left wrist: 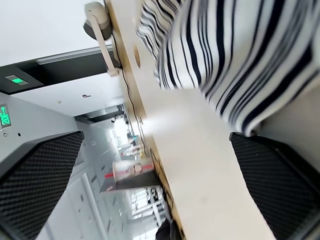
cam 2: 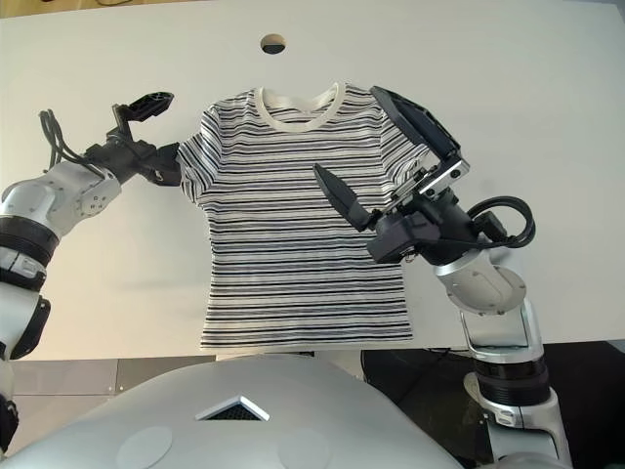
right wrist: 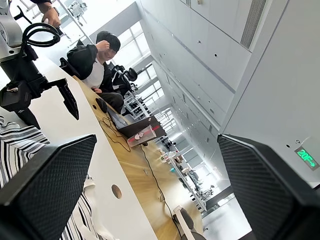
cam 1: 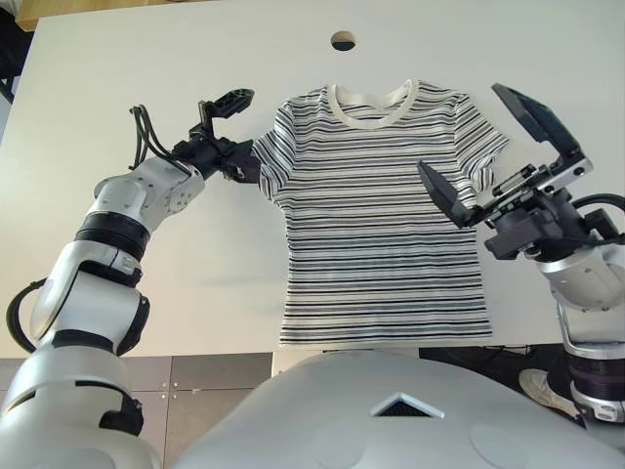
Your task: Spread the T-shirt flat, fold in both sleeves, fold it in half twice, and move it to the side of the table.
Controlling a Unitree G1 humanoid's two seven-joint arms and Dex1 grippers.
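One striped T-shirt (cam 1: 376, 234) lies spread flat on the white table (cam 1: 117, 59), occupying the centre of the frame in the head views. Its collar (cam 1: 371, 106) points toward the upper edge of the frame. Its hem runs along the table's near edge at lower centre. Both sleeves extend outward, unfolded. A round hole (cam 1: 343, 40) in the tabletop sits above the collar, apart from it.

Finding on the left gripper (cam 1: 249, 134): it is at centre left of the frame, at the outer hem of the left sleeve (cam 1: 273, 147). Its fingers are spread wide, one raised above the table and the other low against the sleeve's edge. Whether that lower finger touches the cloth cannot be told. The left wrist view shows the striped sleeve edge between the two separated pads (left wrist: 280, 185), with nothing pinched.

Finding on the right gripper (cam 1: 457, 125): it is held at centre right of the frame, over the right sleeve (cam 1: 485, 147) and the adjoining chest area, raised clear of the cloth. Its fingers are spread wide and hold nothing. In the right wrist view the pads (right wrist: 45, 185) stand well apart.
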